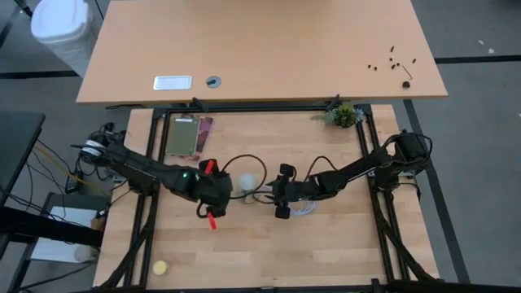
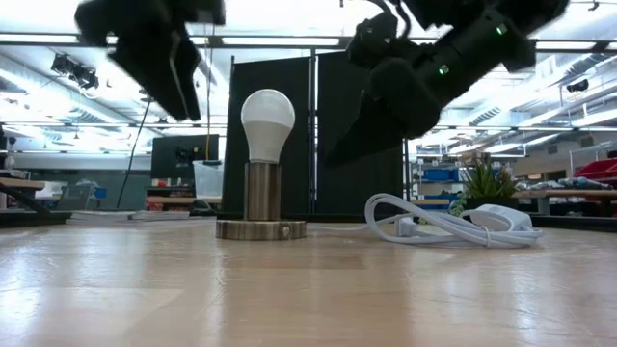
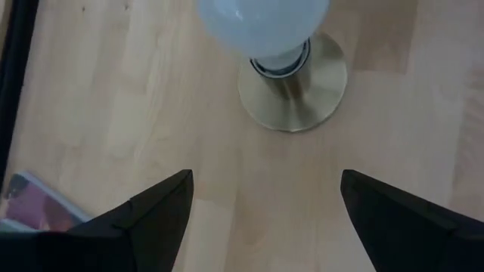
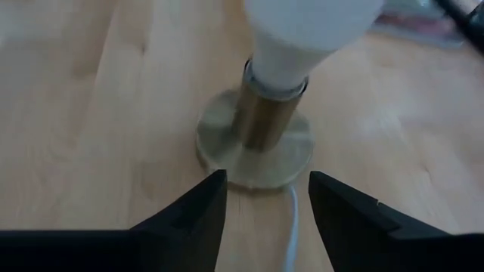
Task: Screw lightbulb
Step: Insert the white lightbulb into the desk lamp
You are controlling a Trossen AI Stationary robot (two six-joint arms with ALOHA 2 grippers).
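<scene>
Standing unlabelled in its socket, lightbulb upright.

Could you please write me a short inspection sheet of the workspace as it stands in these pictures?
Surface: wooden table, bare in front.
Job's things: lightbulb stands upright in the metal socket; neither gripper touches it.
Clutter: a small yellow item near the front left corner; a flat packet at the back left; a small plant at the back right.
Grippers: left gripper open, raised beside the bulb; right gripper open, on the opposite side, clear of the socket.
Cables: white cable coiled on the table next to the socket.
Surroundings: a second desk behind the table; no person seen.
</scene>
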